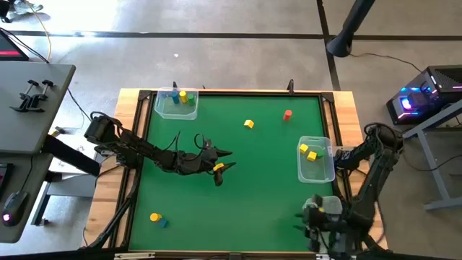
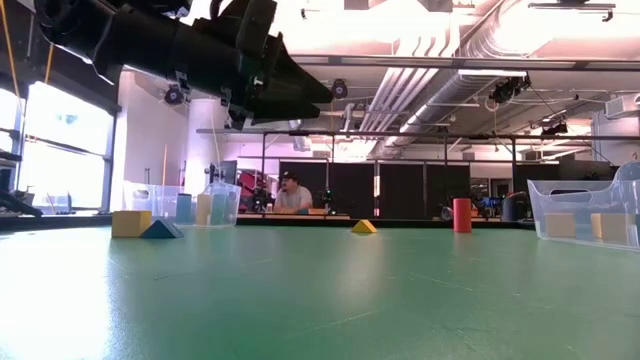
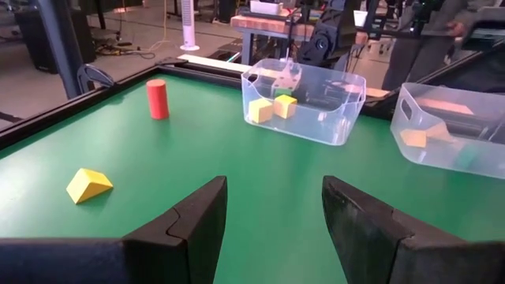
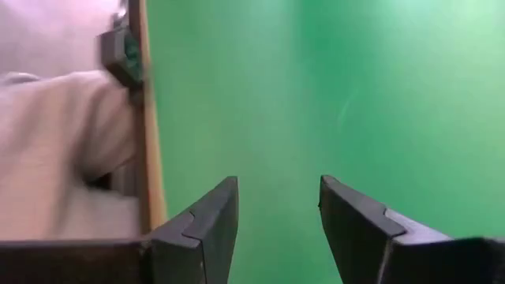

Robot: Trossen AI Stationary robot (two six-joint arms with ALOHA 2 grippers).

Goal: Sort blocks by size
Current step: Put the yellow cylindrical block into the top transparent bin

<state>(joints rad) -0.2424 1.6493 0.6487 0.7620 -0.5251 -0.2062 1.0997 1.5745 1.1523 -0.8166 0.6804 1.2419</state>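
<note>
The left claw [image 1: 223,160] is held parted and empty above the middle of the green table [image 1: 238,209]; a yellow block [image 1: 218,167] is seen beside it. At 1 o'clock lie a yellow wedge [image 1: 249,124] and red cylinder [image 1: 287,115]. The right claw [image 4: 276,217], parted and empty, is moving near the 5 o'clock edge. 2 clear tubs [image 1: 316,159] hold smooth yellow blocks [image 1: 308,152].

Three clear tubs [image 1: 176,105] [image 1: 317,160] on green mat [image 1: 238,195]; person [image 2: 292,195] seated beyond.
</note>
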